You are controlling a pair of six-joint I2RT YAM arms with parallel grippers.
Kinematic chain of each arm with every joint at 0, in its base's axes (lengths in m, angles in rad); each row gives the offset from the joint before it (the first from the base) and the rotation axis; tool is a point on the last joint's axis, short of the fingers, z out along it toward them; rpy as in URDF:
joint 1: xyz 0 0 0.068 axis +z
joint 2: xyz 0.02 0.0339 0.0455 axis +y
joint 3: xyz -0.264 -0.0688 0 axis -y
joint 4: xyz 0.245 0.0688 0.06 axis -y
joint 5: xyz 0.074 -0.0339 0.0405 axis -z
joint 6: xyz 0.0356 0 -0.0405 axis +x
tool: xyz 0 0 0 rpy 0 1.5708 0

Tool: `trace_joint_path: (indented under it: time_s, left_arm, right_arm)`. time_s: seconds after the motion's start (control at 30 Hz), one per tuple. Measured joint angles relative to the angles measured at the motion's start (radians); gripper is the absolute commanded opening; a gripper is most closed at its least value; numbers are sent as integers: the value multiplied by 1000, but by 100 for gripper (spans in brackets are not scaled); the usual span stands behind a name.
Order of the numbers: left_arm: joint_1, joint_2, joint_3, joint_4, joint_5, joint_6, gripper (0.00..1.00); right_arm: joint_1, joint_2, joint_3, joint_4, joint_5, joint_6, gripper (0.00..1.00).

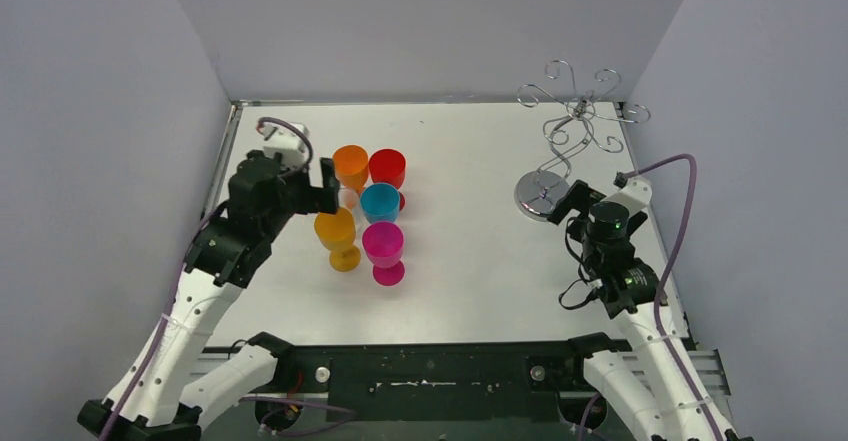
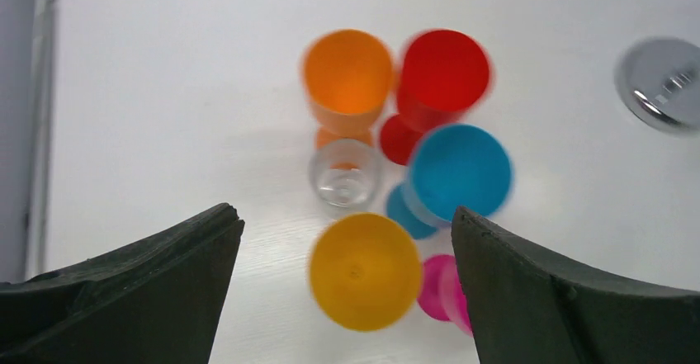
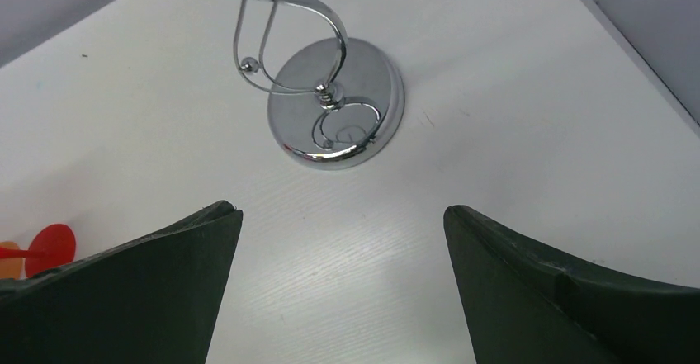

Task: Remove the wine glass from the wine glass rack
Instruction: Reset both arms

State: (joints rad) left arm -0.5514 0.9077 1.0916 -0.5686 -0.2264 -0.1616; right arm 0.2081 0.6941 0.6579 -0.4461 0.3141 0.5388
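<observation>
My left claw (image 2: 345,212) gapes wide, holding nothing. The clear wine glass (image 2: 345,174) stands on the table (image 2: 165,92) just ahead of its tips, among coloured cups (image 2: 363,269). I'd lift straight up, nudging none. My right claw (image 3: 342,209) is wide too, with the wine glass rack (image 3: 338,108) just ahead.

No text, label, brand or number is readable anywhere.

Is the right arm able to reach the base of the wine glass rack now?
Probably yes: the right gripper is open and faces the wine glass rack, with only bare table between them.
</observation>
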Motion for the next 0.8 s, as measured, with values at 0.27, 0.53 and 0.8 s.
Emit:
trace_joint_path:
  time_s: [0.27,0.53,0.8]
  left_arm:
    - [408,66,24,-26,61,-94,97]
    - [409,-59,-11,-96,-143,-173,97]
    - [409,-121,-14,-142,-277,-202,97]
  right_arm:
    - [0,70,66,5,-143,-50,100]
    - [7,13,37,29,-383,-111,100]
    - [10,-3,26,21,-416,-130,100]
